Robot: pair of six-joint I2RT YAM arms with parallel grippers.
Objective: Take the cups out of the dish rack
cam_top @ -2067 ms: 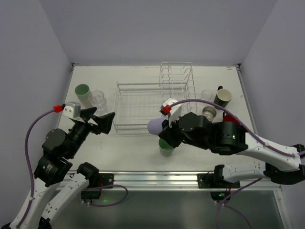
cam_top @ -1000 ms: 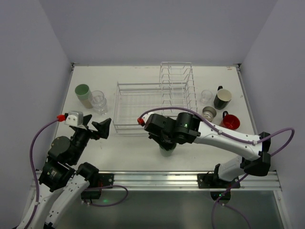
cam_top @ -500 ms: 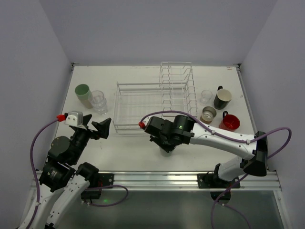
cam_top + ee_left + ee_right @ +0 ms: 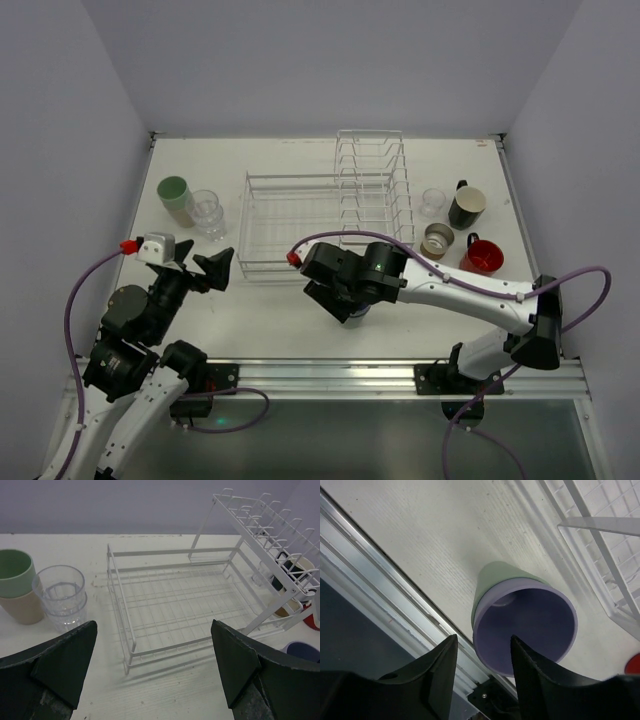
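**Lavender cup** (image 4: 525,625): at the lower centre of the overhead view, under the right arm. It sits nested inside a pale green cup (image 4: 492,580) that stands on the table (image 4: 270,310), just in front of the near rail of the dish rack (image 4: 300,176).

**Change:** two seconds ago this cup hung in the right gripper (image 4: 482,645) above the green one. It has since been lowered in. The fingers now stand apart at the cup's near rim, seemingly free of it.

**Rack:** no cup shows in the basket or among the dividers. The other cups stand at upper left (image 4: 175,198) and at centre right (image 4: 466,207).

**Left gripper** (image 4: 155,680): lower left, spread wide and holding nothing.

**Reading:** unloading looks essentially finished. What probably remains is drawing the right arm away without tipping the stack.
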